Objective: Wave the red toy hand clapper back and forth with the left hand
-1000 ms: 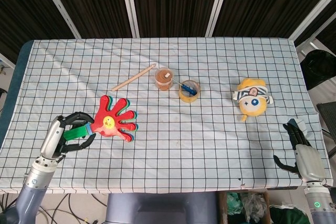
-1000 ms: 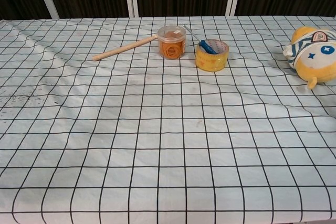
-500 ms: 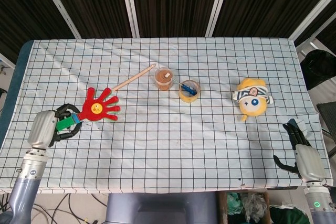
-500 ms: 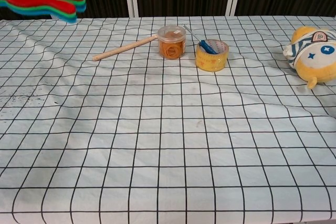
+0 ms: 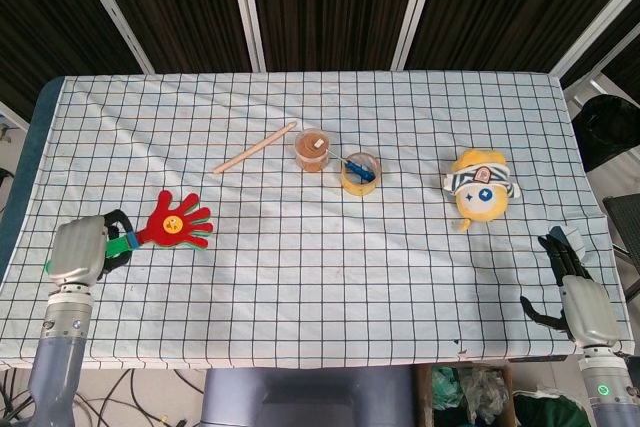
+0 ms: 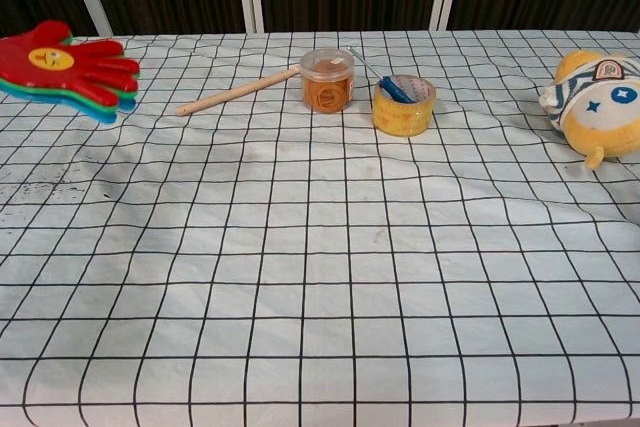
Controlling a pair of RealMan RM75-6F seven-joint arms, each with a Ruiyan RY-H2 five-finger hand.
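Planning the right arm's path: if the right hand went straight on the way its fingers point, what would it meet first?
Judging loosely, the right hand points up-table; the plush toy lies left of that line, so the first thing ahead is the blue-and-white object right at the fingertips.

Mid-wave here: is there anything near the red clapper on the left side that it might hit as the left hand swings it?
Nothing visible stands in its way. The left hand holds the red toy hand clapper over bare cloth. The nearest thing, the wooden stick, lies well apart toward the table's middle, beside the small jar.
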